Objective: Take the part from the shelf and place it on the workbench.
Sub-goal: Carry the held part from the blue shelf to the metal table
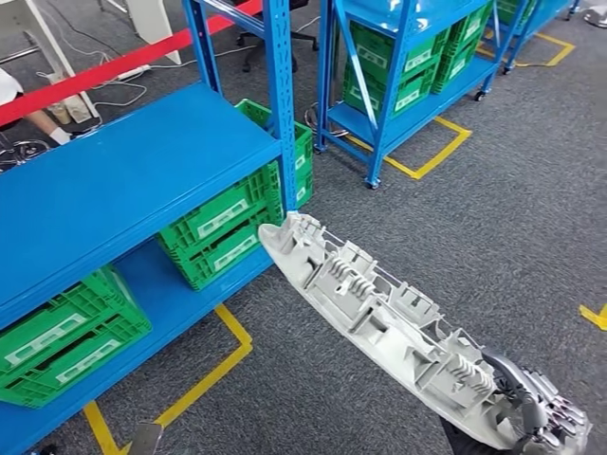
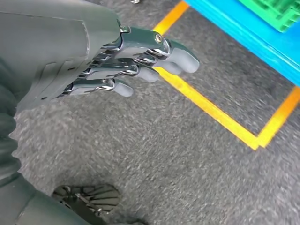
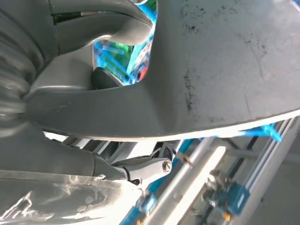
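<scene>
The part point(image 1: 372, 308) is a long grey moulded plastic panel with ribs and clips on its upper face. It hangs in the air over the carpet, reaching from the lower right towards the blue shelf point(image 1: 129, 185). My right hand point(image 1: 547, 417) grips its near end at the lower right corner of the head view. The right wrist view shows the panel's smooth grey back point(image 3: 226, 61) with my thumb point(image 3: 106, 103) across it. My left hand point(image 2: 138, 61) hangs over the grey carpet with its fingers straight and nothing in it.
Green crates point(image 1: 222, 227) sit on the shelf's lower level, close to the part's far tip. A second blue rack point(image 1: 401, 66) with green crates stands behind. Yellow floor tape point(image 1: 208, 379) marks the shelf bays. A red barrier strip point(image 1: 107, 71) crosses the back left. Grey carpet lies open to the right.
</scene>
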Controlling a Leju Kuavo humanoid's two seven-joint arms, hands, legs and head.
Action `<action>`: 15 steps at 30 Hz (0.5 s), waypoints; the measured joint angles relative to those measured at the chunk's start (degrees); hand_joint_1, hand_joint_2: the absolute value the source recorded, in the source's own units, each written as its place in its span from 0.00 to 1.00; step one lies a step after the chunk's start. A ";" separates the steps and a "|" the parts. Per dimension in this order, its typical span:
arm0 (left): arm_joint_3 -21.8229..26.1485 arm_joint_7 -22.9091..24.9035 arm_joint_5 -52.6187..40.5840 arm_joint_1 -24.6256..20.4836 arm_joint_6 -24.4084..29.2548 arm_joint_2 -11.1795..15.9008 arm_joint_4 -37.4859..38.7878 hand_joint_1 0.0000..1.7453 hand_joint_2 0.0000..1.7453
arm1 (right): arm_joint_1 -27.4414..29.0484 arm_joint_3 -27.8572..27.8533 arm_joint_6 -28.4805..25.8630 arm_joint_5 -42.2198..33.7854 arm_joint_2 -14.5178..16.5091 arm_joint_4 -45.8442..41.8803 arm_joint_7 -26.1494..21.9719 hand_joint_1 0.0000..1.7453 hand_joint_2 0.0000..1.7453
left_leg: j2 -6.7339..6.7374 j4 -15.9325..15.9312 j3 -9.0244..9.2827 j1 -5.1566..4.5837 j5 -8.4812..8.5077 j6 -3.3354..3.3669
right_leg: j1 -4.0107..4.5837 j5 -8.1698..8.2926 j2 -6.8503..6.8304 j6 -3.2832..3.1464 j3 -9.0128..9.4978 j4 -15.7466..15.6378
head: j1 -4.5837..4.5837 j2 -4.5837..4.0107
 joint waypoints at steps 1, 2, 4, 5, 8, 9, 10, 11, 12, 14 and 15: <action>-0.09 0.00 -0.04 -0.09 0.02 -0.03 0.01 0.00 1.00 | 0.07 -0.08 -0.02 0.01 0.08 -0.05 -0.05 1.00 1.00 | 0.10 -1.10 0.35 -0.07 -0.26 0.08 | 0.01 0.65 0.57 0.29 -0.47 0.08 | -0.01 0.00; -0.15 0.01 -0.06 -0.19 0.04 -0.10 0.03 0.00 1.00 | 0.21 -0.19 -0.04 0.03 0.18 -0.14 -0.07 1.00 1.00 | 0.75 -1.38 0.00 -0.01 -0.05 0.22 | -0.08 1.17 0.99 0.57 -0.96 0.07 | 0.03 0.00; -0.21 0.02 -0.08 -0.37 0.06 -0.19 0.07 0.00 1.00 | 0.57 -0.44 -0.07 0.07 0.40 -0.33 -0.12 1.00 1.00 | 2.40 -1.65 -1.20 0.13 1.07 0.87 | -0.13 -0.66 -0.23 1.00 -2.37 1.55 | 0.12 0.00; -0.22 0.08 -0.08 -0.36 0.05 -0.20 0.09 0.00 1.00 | 0.71 -0.55 -0.08 0.11 0.47 -0.43 -0.13 1.00 1.00 | 3.35 -1.80 -1.95 0.22 1.76 1.19 | -0.18 -3.21 -1.51 1.20 -3.30 3.69 | 0.23 0.00; -0.23 0.42 -0.19 -0.27 -0.07 -0.12 0.11 0.00 1.00 | 0.86 -0.68 -0.09 0.30 0.58 -0.52 -0.16 1.00 1.00 | 6.15 -1.70 -4.35 0.13 3.65 1.32 | -0.69 -10.52 -4.20 2.20 -5.50 14.10 | 0.43 0.00; -0.25 0.51 -0.25 -0.30 -0.15 -0.13 0.11 0.00 1.00 | 0.91 -0.72 -0.09 0.38 0.63 -0.53 -0.16 1.00 1.00 | 7.10 -1.62 -5.27 0.16 4.32 1.18 | -0.96 -10.39 -4.42 2.59 -5.38 16.53 | 0.43 0.00; -0.28 0.57 -0.31 -0.37 -0.22 -0.14 0.13 0.00 1.00 | 0.99 -0.78 -0.10 0.46 0.70 -0.57 -0.16 1.00 1.00 | 8.02 -1.49 -6.27 0.23 4.97 0.98 | -1.24 -9.02 -4.64 2.98 -4.46 17.34 | 0.44 0.00; -0.31 0.60 -0.39 -0.44 -0.30 -0.16 0.14 0.00 1.00 | 1.08 -0.87 -0.10 0.55 0.80 -0.66 -0.16 1.00 1.00 | 8.83 -1.29 -7.29 0.33 5.57 0.71 | -1.52 -7.19 -5.02 3.34 -2.57 16.16 | 0.43 0.00; -0.35 0.62 -0.50 -0.53 -0.36 -0.16 0.16 0.00 1.00 | 1.16 -0.97 -0.10 0.63 0.89 -0.74 -0.16 1.00 1.00 | 9.49 -0.98 -8.14 0.43 6.08 0.38 | -1.74 -5.97 -5.85 3.66 0.32 13.11 | 0.45 0.00; -0.46 0.66 -0.69 -0.61 -0.43 -0.16 0.18 0.00 1.00 | 1.23 -1.13 -0.09 0.80 1.03 -0.93 -0.17 1.00 1.00 | 10.61 -0.11 -9.49 0.60 6.90 -0.40 | -1.83 -6.61 -8.02 3.81 8.03 3.65 | 0.53 0.00; -0.51 0.67 -0.73 -0.69 -0.44 -0.16 0.20 0.00 1.00 | 1.32 -1.20 -0.09 0.87 1.08 -0.99 -0.18 1.00 1.00 | 11.12 0.27 -9.92 0.69 7.37 -0.82 | -1.67 -7.64 -8.68 3.58 10.48 -0.02 | 0.59 0.00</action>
